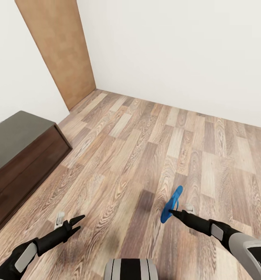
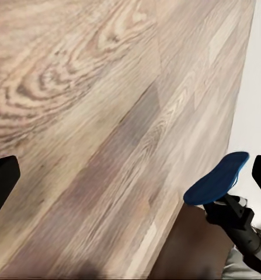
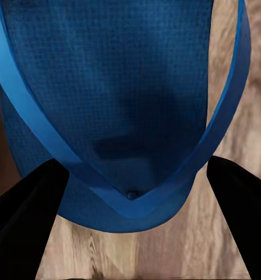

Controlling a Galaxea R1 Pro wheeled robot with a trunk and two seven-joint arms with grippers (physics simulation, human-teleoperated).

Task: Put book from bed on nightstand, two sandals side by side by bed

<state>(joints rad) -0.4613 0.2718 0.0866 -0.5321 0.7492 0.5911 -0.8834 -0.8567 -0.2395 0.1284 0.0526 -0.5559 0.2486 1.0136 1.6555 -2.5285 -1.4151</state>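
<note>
**A:** Where's the sandal (image 1: 171, 204) right now?

**B:** Lifted off the wood-plank floor (image 1: 146, 147), at about five o'clock in the head view, pinched by its end at the tip of the right claw (image 1: 171, 212). The wrist camera looks straight onto the blue sole and the V of the strap (image 3: 130, 192), with a dark finger (image 3: 25, 216) on either side.

**A:** So the right claw is closed on it?

**B:** Holding it, I'd say, though by a thin edge only. That's my worry: a flat, floppy thing held at one end could swing or slip out if the arm turns fast.

**A:** And the left?

**B:** The left claw (image 1: 76, 220) is at seven o'clock, fingers spread wide, nothing in it, hovering over bare floor.

**A:** Anything to bump into?

**B:** A dark wooden cabinet (image 1: 21, 155) at nine o'clock, well apart from both arms, and a wooden door (image 1: 60, 50) at eleven. A base turn toward that side could bring the left arm near the cabinet.

**A:** Bed in sight?

**B:** I can't make it out here, so setting the sandal down now would likely land it in the wrong spot.
</note>
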